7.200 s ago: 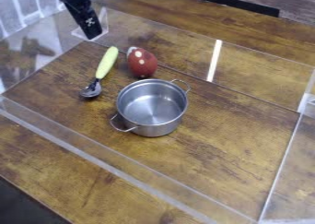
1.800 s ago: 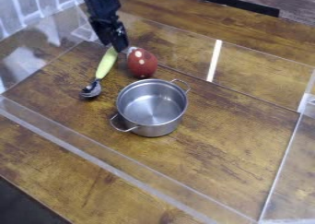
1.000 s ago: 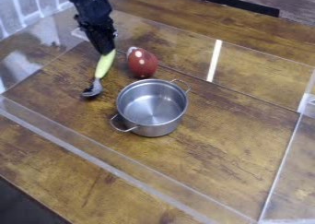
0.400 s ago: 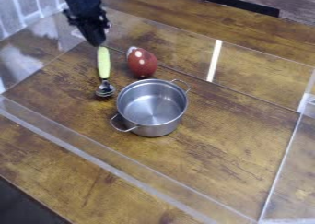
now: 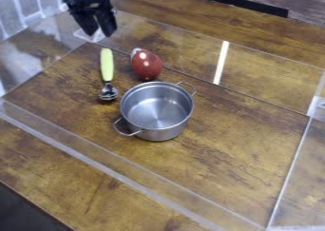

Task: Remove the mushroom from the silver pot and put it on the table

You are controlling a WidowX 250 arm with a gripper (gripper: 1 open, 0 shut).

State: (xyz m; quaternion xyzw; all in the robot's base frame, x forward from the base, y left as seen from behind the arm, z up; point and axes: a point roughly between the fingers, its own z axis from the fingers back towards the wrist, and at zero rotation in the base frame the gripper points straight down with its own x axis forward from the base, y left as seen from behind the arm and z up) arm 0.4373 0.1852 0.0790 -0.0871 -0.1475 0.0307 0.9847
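Note:
The silver pot (image 5: 156, 111) stands in the middle of the table (image 5: 241, 168), and its inside looks empty. A red mushroom (image 5: 147, 64) lies on the wood just behind the pot, apart from its rim. My gripper (image 5: 91, 24) hangs at the upper left, above and behind the mushroom, with its black fingers (image 5: 105, 22) spread open and nothing between them.
A spoon (image 5: 106, 73) with a yellow-green handle lies left of the mushroom, its metal bowl next to the pot's left side. Clear acrylic walls (image 5: 76, 144) edge the tabletop, with a tall panel at the right (image 5: 295, 178).
My gripper let go of the spoon's handle, opened and rose toward the upper left. The spoon now lies straighter, its bowl shifted right toward the pot. Mushroom and pot stayed put.

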